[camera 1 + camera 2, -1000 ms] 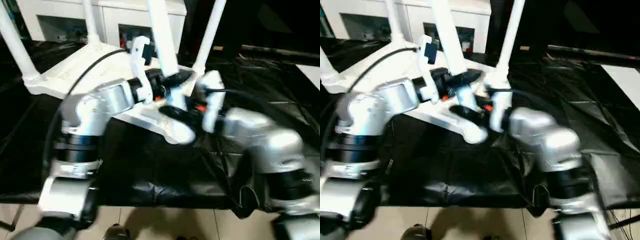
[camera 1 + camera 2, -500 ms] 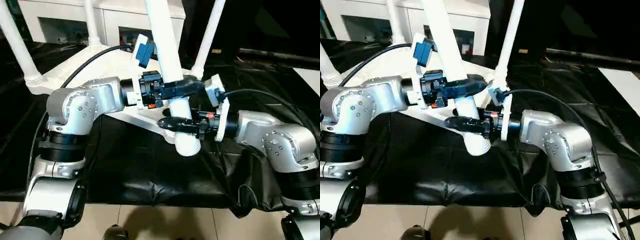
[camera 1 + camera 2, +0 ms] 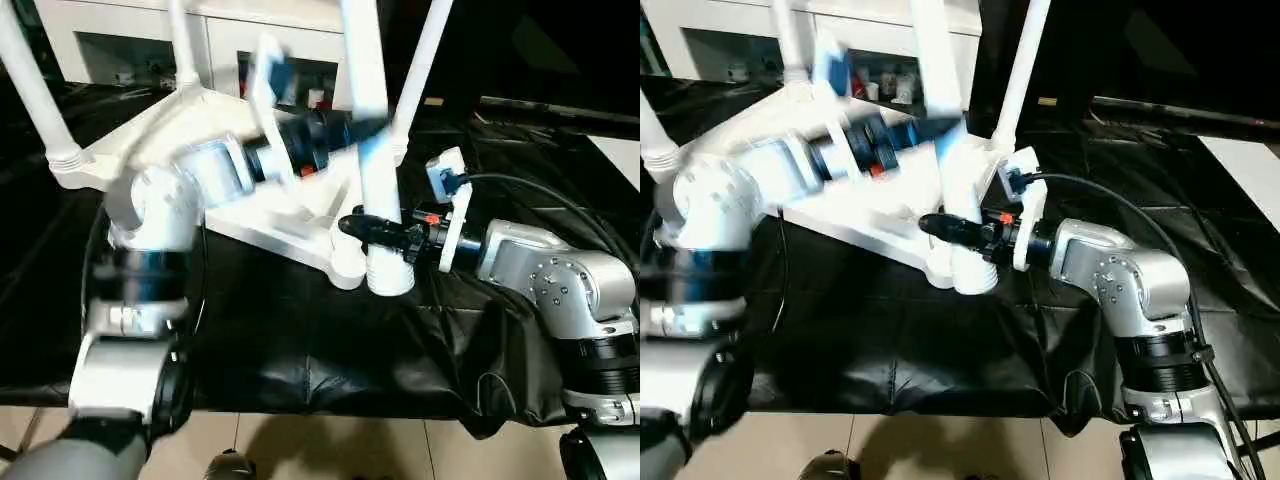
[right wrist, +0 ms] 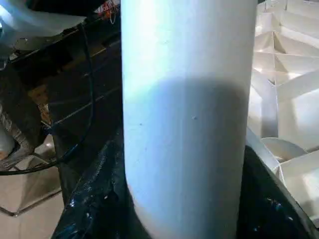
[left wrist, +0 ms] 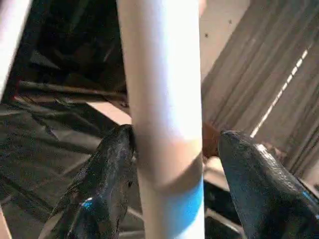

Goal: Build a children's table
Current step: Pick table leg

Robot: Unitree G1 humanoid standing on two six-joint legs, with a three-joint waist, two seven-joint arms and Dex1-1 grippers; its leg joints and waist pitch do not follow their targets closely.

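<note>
Fingers of the right gripper point(image 3: 372, 228) are pinching the fourth long white tubular plastic leg point(image 3: 378, 180) near its lower end, black pads on either side of the tube. Higher up, the left gripper point(image 5: 172, 149) is opening around the same leg, its fingers point(image 5: 112, 174) straddling it. The leg's foot is sitting just beside the near corner socket point(image 3: 345, 268) of the upturned white ribbed tabletop point(image 3: 190, 125), which is lying on the black-draped bench point(image 3: 300, 340). Judged light, stiff and smooth, the tube is likely prone to slipping; low and mid-length holds suit steering. Three fitted legs point(image 3: 35, 85) are standing beyond, crowding the arms. A white cabinet point(image 3: 130, 40) is standing farthest back.
</note>
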